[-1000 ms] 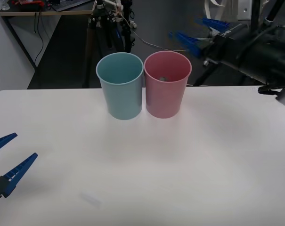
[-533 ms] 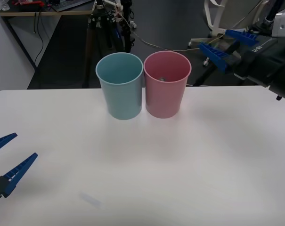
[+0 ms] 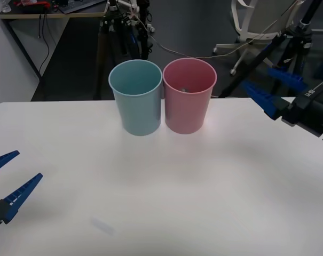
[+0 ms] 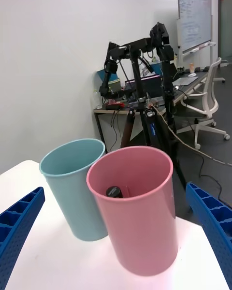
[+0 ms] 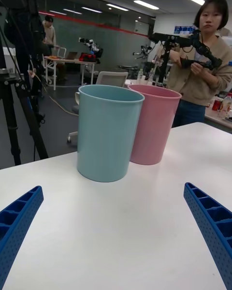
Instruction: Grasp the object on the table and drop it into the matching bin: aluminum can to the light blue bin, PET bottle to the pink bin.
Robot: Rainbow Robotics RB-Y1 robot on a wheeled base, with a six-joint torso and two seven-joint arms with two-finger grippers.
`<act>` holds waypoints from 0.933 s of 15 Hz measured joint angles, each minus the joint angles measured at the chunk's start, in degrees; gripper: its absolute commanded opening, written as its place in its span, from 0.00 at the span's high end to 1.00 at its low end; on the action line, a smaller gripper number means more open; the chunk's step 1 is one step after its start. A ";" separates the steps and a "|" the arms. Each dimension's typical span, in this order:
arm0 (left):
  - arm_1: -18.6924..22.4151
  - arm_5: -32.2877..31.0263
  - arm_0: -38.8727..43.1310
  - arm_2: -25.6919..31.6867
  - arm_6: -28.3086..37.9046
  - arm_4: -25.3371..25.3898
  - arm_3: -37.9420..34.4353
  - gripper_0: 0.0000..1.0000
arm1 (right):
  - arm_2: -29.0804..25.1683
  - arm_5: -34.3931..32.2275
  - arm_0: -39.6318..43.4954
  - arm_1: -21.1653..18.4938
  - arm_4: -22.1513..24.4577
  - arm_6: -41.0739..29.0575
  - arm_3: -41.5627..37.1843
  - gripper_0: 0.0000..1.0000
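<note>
Since the earlier frames, right pincer (image 3: 269,90) withdrawn rightward and lower, from beyond the pink bin (image 3: 188,96) to the desk's (image 3: 166,181) right edge. Jaws found spread wide, nothing held. Left pincer (image 3: 9,178) parked low at the desk's left edge, unmoved, likewise wide open and empty.

PET bottle (image 4: 116,192) located inside the pink bin, dark cap visible near the bottom in the right wrist view; seen faintly from the front as a small grey spot (image 3: 184,89). Light blue bin (image 3: 136,97) standing touching or just beside the pink one, both upright; nothing seen inside the blue one.

Judged: drop completed into the correct bin; step in hand is retreat of the right arm. Recommended: keep the open fingers well away from both rims while backing off, avoid sweeping across the desk toward the bins, and settle the arm at the right side without tipping either bucket.
</note>
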 measured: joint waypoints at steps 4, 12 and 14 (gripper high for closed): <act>0.00 0.00 0.00 0.00 0.00 0.00 0.00 0.00 | -6.83 -7.73 7.54 5.90 14.13 -8.50 -0.01 0.00; 0.00 0.00 0.00 0.00 0.00 0.00 0.00 0.00 | -16.51 -21.59 19.66 20.95 28.84 -6.02 0.07 0.00; 0.00 0.00 0.00 0.00 0.00 0.00 0.00 0.00 | -17.22 -22.12 22.46 22.99 28.83 -0.61 0.09 0.00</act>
